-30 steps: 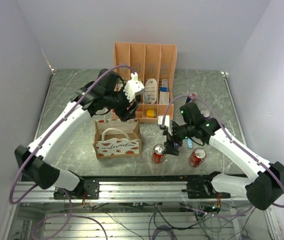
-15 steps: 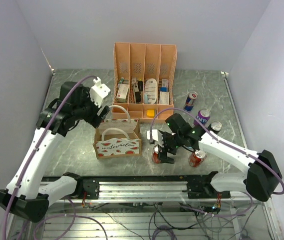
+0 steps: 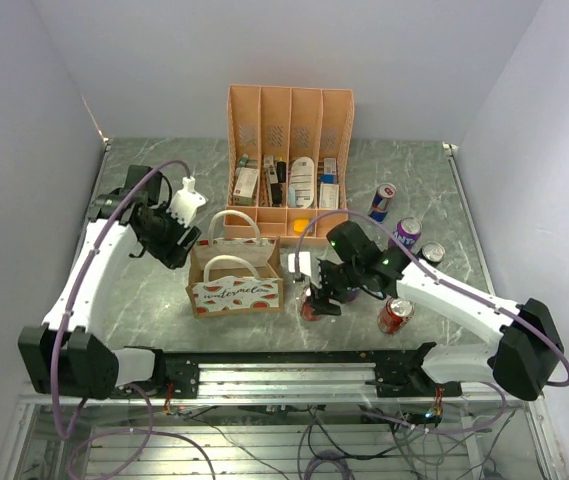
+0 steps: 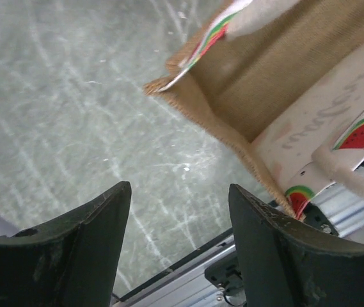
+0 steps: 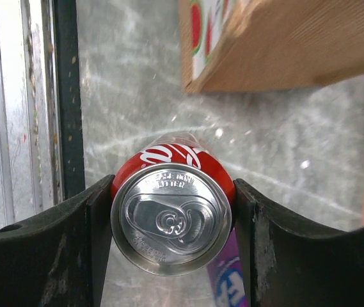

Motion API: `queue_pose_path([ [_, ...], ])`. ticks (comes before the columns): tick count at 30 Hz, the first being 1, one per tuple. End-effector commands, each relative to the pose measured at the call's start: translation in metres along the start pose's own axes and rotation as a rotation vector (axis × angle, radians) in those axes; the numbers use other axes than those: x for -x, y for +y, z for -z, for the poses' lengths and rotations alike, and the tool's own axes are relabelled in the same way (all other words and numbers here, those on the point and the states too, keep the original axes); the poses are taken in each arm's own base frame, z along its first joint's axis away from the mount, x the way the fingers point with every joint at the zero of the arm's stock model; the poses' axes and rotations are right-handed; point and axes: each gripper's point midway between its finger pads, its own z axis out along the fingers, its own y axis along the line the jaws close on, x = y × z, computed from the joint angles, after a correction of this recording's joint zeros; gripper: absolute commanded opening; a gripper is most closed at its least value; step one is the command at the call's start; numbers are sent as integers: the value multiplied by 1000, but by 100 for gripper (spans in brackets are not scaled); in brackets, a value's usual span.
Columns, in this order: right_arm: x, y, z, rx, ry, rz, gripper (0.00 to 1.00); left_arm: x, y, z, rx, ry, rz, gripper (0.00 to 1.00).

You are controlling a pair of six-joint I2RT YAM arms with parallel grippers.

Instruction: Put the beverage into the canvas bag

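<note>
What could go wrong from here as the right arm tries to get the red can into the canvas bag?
The right gripper presses a smooth round red can from two sides only, so it might slip or swing when lifted. The canvas bag has white loop handles arching over its opening, which could snag the can. The left gripper hangs open beside the bag's corner, holding nothing, so the soft bag may slide or fold if bumped.
</note>
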Motion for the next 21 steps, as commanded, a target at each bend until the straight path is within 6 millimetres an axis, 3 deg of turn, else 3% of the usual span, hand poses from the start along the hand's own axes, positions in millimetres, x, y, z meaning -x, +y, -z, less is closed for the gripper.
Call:
queue_pose_path([
  [1, 84, -29, 37, -92, -190, 113, 22, 2, -24, -16, -176, -1, 31, 72],
  [5, 122, -40, 61, -122, -248, 154, 18, 18, -30, -18, -235, -43, 58, 69],
  [10, 166, -57, 91, -190, -321, 194, 17, 22, -36, -30, -304, -28, 93, 65],
  [17, 199, -70, 108, -226, -381, 214, 16, 43, -58, -41, -484, -78, 168, 54],
  [21, 208, -79, 105, -233, -392, 210, 15, 56, -78, -45, -558, -91, 157, 52],
])
